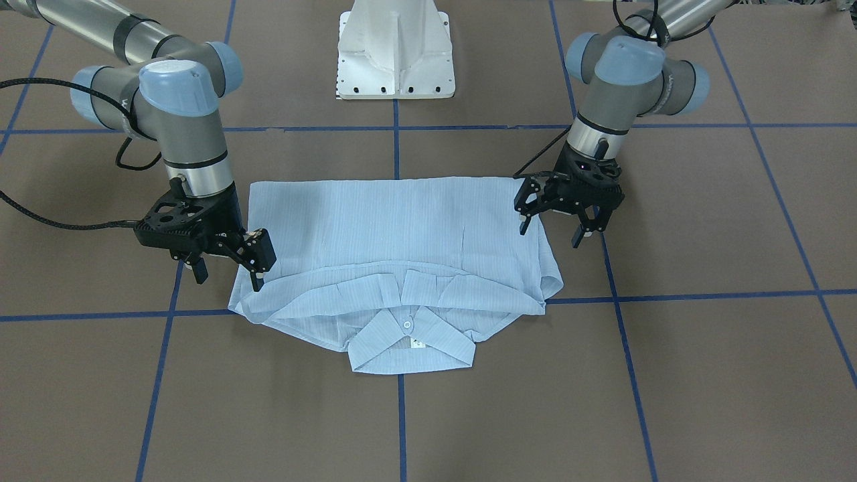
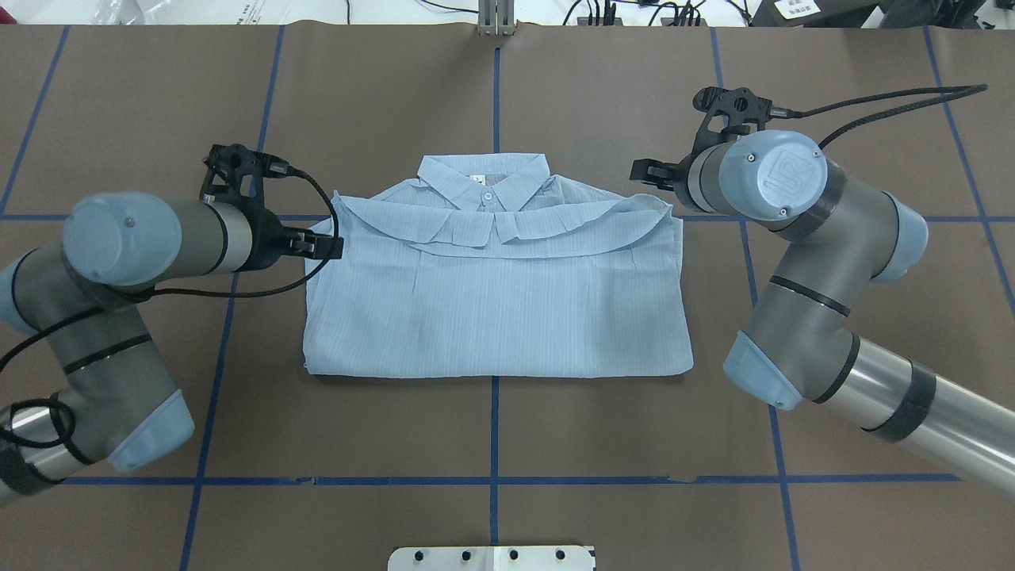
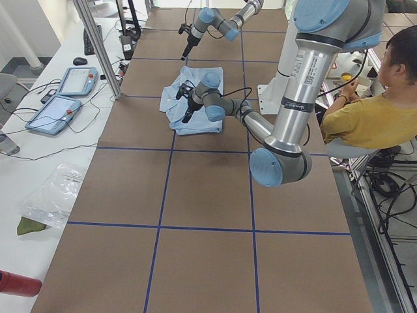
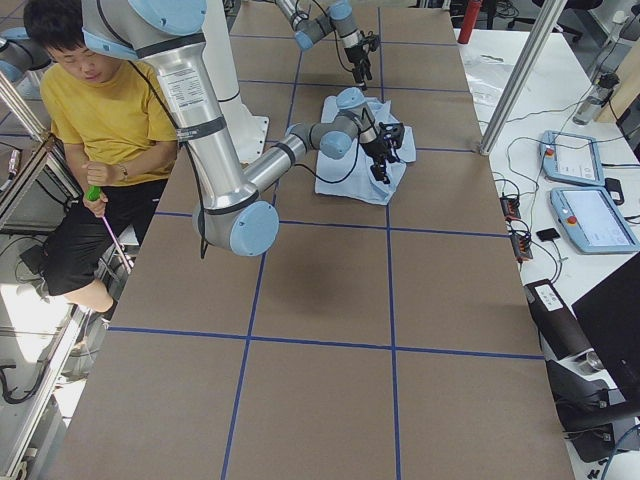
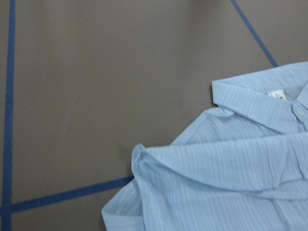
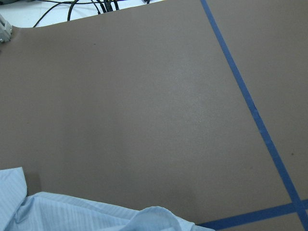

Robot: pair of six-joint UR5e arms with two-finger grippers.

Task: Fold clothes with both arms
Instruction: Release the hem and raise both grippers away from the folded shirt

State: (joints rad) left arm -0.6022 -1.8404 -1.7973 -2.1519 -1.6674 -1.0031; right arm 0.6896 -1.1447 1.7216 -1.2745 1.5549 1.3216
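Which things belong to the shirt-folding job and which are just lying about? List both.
Job: pale blue shirt; left gripper, open; right gripper, open.
Lying about: touchscreen pendant; second pendant; plastic bag; computer mouse; seated person.

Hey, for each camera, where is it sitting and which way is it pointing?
Front-facing: across the table, facing the robot, steeply down on the shirt; shows left gripper, right gripper, pedestal.
Overhead: behind the robot, looking forward and down; left arm, right arm.
Exterior left: table end on the robot's left, looking along it; left arm nearest.
Exterior right: opposite end; right arm nearest.
Left wrist: down on the collar; no robot parts.
Right wrist: down on table and shirt edge; no robot parts.
Shared: every view shows the shirt.
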